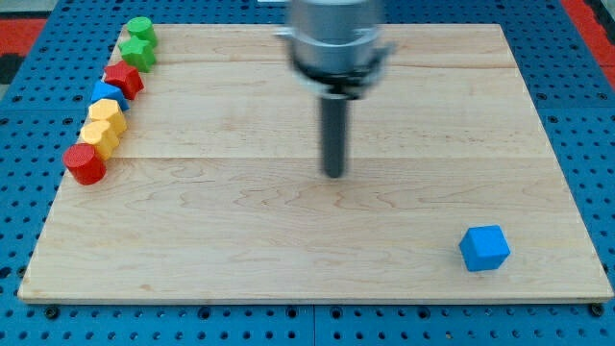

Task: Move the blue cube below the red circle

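Blue cube [483, 248] sits alone near the board's bottom-right corner, slightly rotated, nothing touching it. My tip [334, 174] is near board centre, so the cube lies down and to the view's right of it, well apart. No claw on this rig: just a plain rod, nothing to spread or pinch, so no grip state to report.

Target is far off: a red round-ish block [86, 164] at the bottom of the column along the left edge, which I read as the red circle. Above it, in order: 2 yellow blocks [103, 126], another blue block [107, 94], a second red block [124, 79], 2 green blocks [139, 42]. Shapes too blurred to call.

Judgement: tip must get round to the cube's right side, then push it left along the bottom edge. Path looks unobstructed; main risk is nudging the column.
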